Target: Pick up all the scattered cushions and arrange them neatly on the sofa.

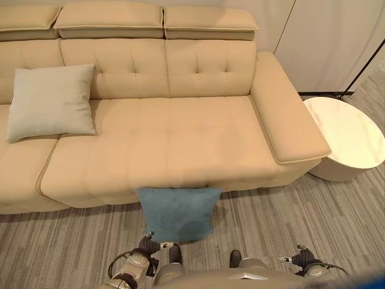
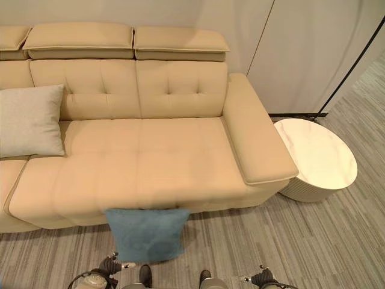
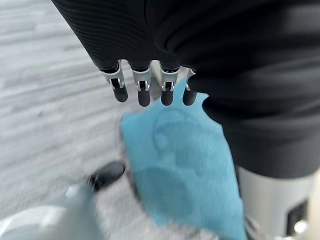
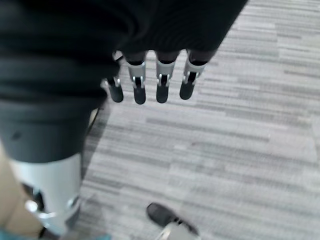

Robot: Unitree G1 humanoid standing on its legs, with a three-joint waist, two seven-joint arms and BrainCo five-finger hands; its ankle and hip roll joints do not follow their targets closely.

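Sofa (image 1: 180, 144): 1 grey cushion (image 1: 51, 101), 1 blue cushion (image 1: 178, 212) on floor; both hands (image 3: 150, 87) (image 4: 150, 85) slack, empty.

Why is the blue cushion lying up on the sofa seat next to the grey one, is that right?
Not quite. The blue cushion is on the floor, leaning against the sofa's front edge, as the left eye view shows. Only the grey cushion sits on the seat.

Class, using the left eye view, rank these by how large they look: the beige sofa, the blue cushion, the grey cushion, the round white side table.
1. Beige sofa
2-4. Grey cushion, round white side table, blue cushion: too alike to rank.
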